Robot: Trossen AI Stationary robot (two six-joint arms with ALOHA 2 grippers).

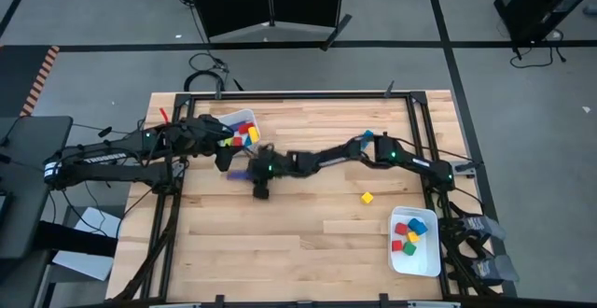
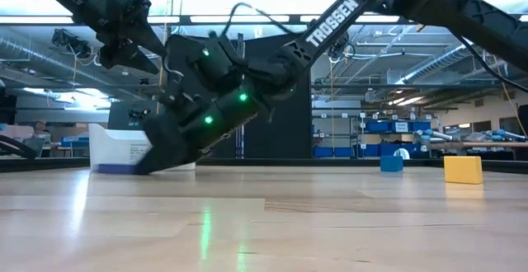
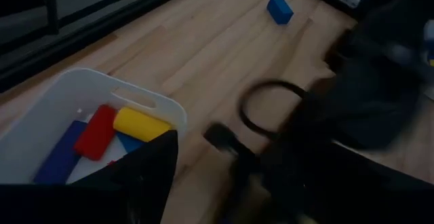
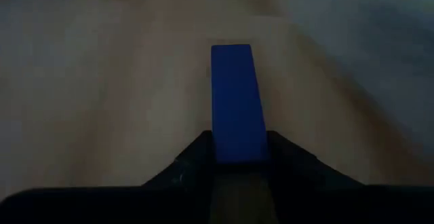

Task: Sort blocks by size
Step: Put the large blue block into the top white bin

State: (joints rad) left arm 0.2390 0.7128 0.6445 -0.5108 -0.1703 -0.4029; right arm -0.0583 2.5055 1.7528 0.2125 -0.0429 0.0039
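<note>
- Currently the table (image 1: 308, 252) carries two white trays set well apart, so each size gets its own place: the far tray (image 1: 244, 117) near the left arm holds long bars, the near tray (image 1: 424, 263) by the right arm's base holds short cubes.
- Right arm (image 1: 373, 151): stretched across the table toward the left side, reaching low, probably to carry its load toward the far tray.
- Left arm (image 1: 112, 154): parked at the far tray's edge. Its gripper (image 1: 224, 133) hovers beside the tray rim; its fingers stand part open.
- Right gripper (image 4: 237, 157): fingers closed onto one end of a blue bar (image 4: 236, 102), which sticks out forward between them. In the low view the gripper is tilted steeply down, just above the boards in front of the far tray.
- Far tray contents, left wrist view: a red bar (image 3: 96, 131), a yellow bar (image 3: 140, 123) and a blue one (image 3: 57, 161), lying flat and touching. All long, so the held blue bar likely belongs here.
- Near tray contents: red, blue, yellow and green cubes (image 1: 411, 233), bunched together.
- Loose blocks left on the table: a yellow cube (image 1: 367, 197) between the right arm and the near tray, and a small blue block (image 1: 367, 135) by the right arm's elbow. Both appear unsorted.
</note>
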